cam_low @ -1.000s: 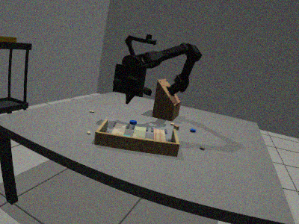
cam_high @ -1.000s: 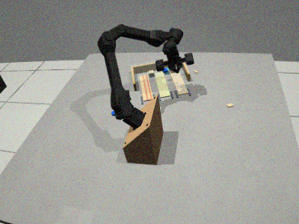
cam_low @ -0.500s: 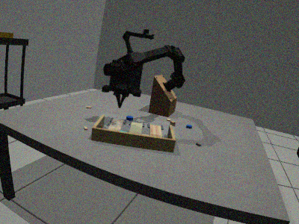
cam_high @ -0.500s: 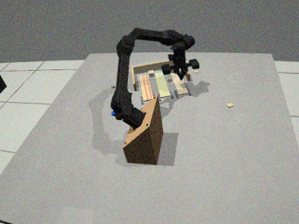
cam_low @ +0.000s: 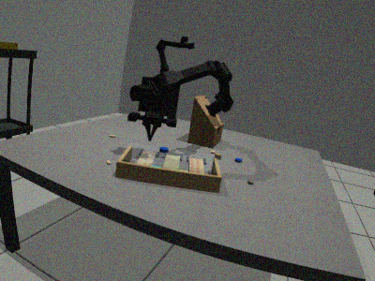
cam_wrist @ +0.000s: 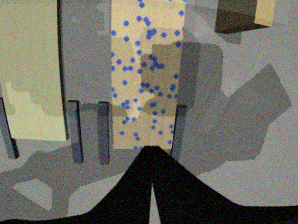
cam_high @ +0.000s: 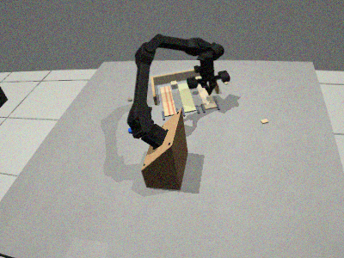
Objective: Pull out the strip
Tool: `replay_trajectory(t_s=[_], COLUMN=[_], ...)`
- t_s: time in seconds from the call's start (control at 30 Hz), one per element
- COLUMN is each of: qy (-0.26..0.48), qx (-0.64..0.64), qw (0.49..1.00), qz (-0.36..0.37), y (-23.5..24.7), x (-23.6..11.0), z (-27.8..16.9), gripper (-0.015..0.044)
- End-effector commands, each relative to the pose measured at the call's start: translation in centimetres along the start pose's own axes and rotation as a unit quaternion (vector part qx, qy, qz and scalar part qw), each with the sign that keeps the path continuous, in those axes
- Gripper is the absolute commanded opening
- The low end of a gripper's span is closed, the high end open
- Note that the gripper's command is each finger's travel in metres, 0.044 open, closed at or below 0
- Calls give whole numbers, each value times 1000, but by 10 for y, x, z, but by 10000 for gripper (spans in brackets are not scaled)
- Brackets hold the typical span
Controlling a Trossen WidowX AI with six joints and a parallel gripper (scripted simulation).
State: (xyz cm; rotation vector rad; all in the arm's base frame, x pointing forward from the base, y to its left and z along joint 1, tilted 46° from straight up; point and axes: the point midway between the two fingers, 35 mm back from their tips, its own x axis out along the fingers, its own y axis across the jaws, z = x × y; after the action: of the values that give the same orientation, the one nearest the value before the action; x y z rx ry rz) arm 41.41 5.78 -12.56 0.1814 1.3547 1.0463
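Note:
A wooden tray [cam_high: 170, 76] [cam_low: 164, 175] holds three strips side by side: a red-striped strip [cam_high: 168, 101], a pale yellow strip [cam_high: 186, 96] [cam_wrist: 29, 63] and a tan strip with blue dots [cam_wrist: 141, 23] [cam_high: 208, 102]. My gripper [cam_high: 211, 95] [cam_low: 151, 137] [cam_wrist: 150, 152] is shut on nothing. It hangs just above the near end of the blue-dotted strip, pointing down. A small tan cube [cam_high: 174, 82] sits at the far end of the red-striped strip. A blue disc [cam_low: 163, 149] lies in the tray. I cannot tell which cube is labelled; the arm hides the far ends of the other strips.
The arm's wooden wedge base [cam_high: 167, 154] [cam_low: 204, 123] stands in front of the tray. A loose tan cube [cam_high: 264, 121] lies to the right on the table. A small blue piece [cam_low: 238, 159] lies beside the tray.

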Motion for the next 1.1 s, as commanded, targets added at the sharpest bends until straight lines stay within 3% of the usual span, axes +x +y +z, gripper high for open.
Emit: replay_trajectory(t_s=[0.0, 1.07], qy=[1, 1], qx=[4, 4], qw=[1000, 1000], qz=[4, 6], y=[0, 2], x=[10, 54], z=[-2, -3], gripper=[0, 0])
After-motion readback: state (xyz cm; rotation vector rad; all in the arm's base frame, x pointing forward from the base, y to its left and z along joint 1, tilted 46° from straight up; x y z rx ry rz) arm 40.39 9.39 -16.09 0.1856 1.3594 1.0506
